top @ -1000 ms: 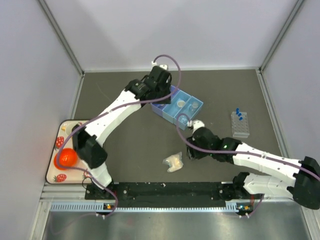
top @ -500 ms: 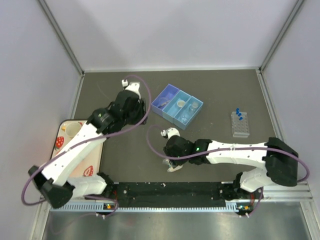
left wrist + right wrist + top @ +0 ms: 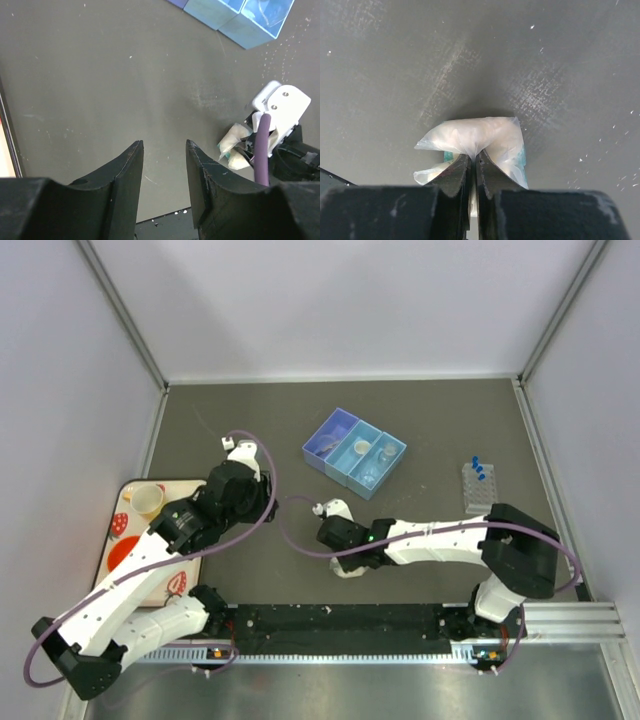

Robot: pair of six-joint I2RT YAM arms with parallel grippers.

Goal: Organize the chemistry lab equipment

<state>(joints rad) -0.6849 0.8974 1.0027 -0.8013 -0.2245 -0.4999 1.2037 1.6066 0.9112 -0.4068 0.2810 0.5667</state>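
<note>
Right hand [image 3: 473, 156] clenched on the pale yellowish packet [image 3: 480, 132]: its shut jaws pinch a fold of the clear film at the packet's middle, with the rest of the packet spread around the fingertips against the dark bench [image 3: 395, 60]. Whether the packet is lifted or lying flat cannot be told.

Seen from above, the right arm stretches leftward along the front of the bench, and the packet sits under its hand near the front edge, about midway across.

Left hand [image 3: 162, 145] is released, its two fingers parted with only bare bench between them. It hangs to the left of the packet, well apart from it.

Toward the back, a blue three-compartment box [image 3: 321, 430] stands at an angle, with a small white round dish [image 3: 360, 448] in its middle compartment; the other contents are too small to tell apart.

A clear tube rack [image 3: 481, 498] stands near the right wall, blue-capped tubes [image 3: 478, 468] upright at its far end.

At the left edge lies a strawberry-print tray [image 3: 118, 525] bearing a yellow cup [image 3: 147, 500] and an orange bowl [image 3: 122, 556], the bowl partly hidden by the left arm.
</note>
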